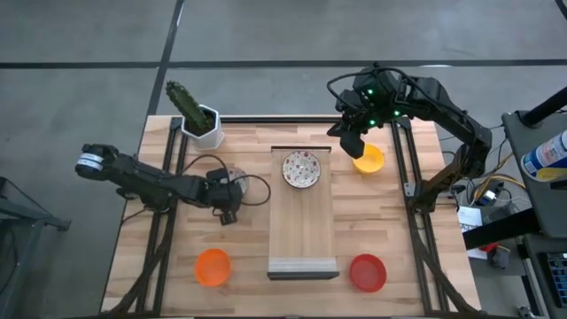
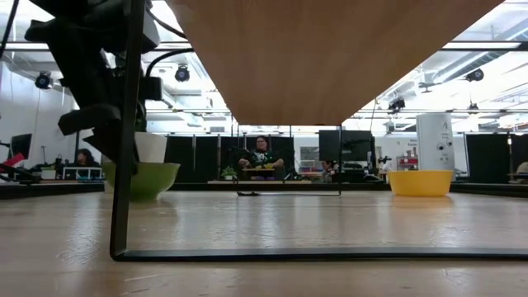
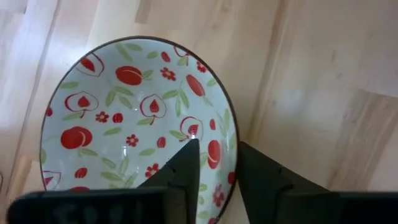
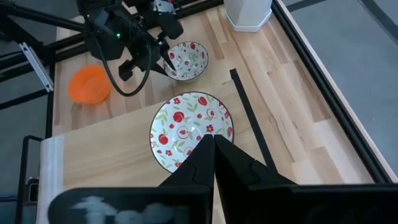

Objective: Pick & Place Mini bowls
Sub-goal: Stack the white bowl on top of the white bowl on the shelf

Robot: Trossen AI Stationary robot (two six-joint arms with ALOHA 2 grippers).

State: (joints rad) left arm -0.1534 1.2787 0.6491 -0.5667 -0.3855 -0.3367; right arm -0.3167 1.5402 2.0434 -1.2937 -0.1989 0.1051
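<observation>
A: Wood all round it; the white bowl with the red fruit pattern (image 3: 124, 124) sits on the bare table (image 1: 177, 266), just beside the raised board's (image 1: 301, 230) left edge; the left gripper (image 3: 217, 149) is right on it.

B: How do the fingers stand?

A: Narrowly apart and astride the rim; one finger inside the bowl, the other outside on the side toward the orange bowl; I see a little gap, so I judge it not yet pinched.

B: Then the step is the grasp; close slowly and squarely on the rim; glazed ware probably slips, so seat the fingers deep enough before lifting.

A: Lift straight up too; a tilted pull may drag the bowl against the board's edge.

B: And where to put it?

A: Likely on the board, where a matching bowl (image 1: 301, 168) already lies at the far end; set it down well apart from that one.

B: The right gripper (image 1: 353, 142)?

A: Hovering near the yellow bowl (image 1: 372, 162), fingers pressed together and empty; keep clear of it.
</observation>
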